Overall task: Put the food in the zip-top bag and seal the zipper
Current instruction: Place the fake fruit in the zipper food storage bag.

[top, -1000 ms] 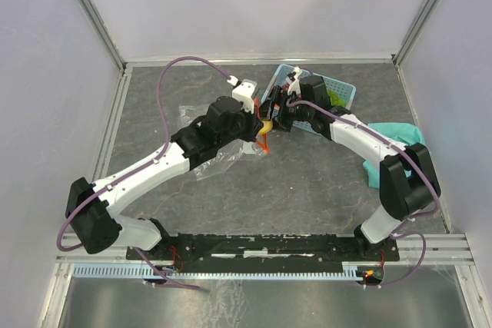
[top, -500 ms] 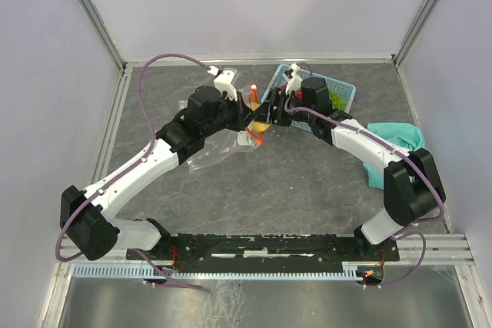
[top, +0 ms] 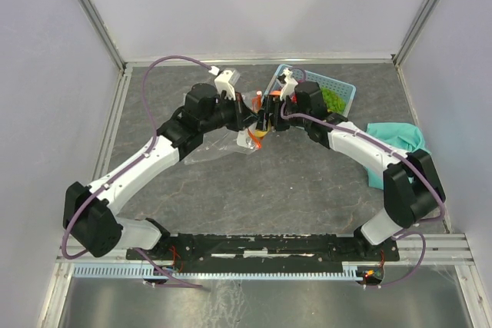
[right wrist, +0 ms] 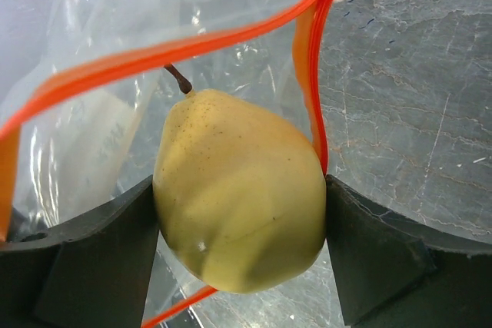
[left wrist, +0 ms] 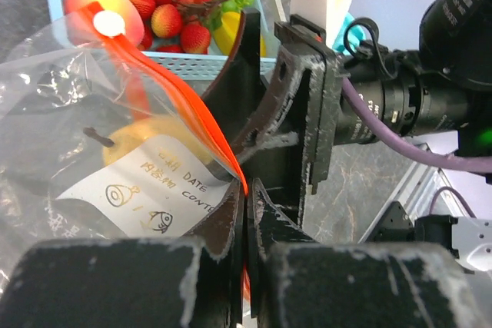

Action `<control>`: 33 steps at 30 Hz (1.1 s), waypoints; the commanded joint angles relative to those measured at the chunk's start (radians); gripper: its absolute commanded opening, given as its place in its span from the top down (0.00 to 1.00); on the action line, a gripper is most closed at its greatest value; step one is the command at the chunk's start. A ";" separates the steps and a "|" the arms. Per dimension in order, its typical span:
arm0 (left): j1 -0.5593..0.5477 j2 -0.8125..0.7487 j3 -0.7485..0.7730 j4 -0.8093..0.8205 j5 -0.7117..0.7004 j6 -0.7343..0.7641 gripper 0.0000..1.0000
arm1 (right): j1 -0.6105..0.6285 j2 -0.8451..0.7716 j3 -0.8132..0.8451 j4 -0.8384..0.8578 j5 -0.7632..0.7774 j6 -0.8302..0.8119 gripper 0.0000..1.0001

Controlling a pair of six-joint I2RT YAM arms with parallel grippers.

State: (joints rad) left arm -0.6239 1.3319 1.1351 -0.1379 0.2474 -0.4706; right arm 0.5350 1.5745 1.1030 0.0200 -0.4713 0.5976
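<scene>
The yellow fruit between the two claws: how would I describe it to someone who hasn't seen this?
At the back of the table, beside the light-blue basket, the right gripper holds a pear at the mouth of the zip-top bag. It is pale yellow with a brown stem, and the only fruit being held.

Pale lilac walls (top: 254,5) with aluminium rails (top: 261,58) enclose a grey marbled table (top: 292,190).

Bright diffuse overhead light, faint shadows, glare on clear crinkly plastic bag (right wrist: 84,13) at 10 o'clock, yellow toy pear (right wrist: 238,205) sharp, black fingers (left wrist: 115,282) blurred at 6 o'clock.
</scene>
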 commanded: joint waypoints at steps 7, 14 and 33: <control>-0.005 -0.004 -0.120 0.144 0.158 -0.057 0.97 | 0.001 0.035 -0.002 0.172 0.113 0.256 0.67; -0.005 -0.055 -0.149 0.187 0.185 -0.063 0.97 | 0.006 0.069 0.053 -0.053 0.294 0.191 0.69; 0.014 -0.095 -0.246 0.267 0.151 -0.060 0.97 | 0.006 -0.039 -0.054 0.137 0.008 -0.134 0.66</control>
State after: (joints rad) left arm -0.6228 1.2858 0.8967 0.0307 0.3702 -0.5014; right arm 0.5415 1.5883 1.0664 -0.0101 -0.3237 0.5709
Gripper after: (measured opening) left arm 0.043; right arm 0.838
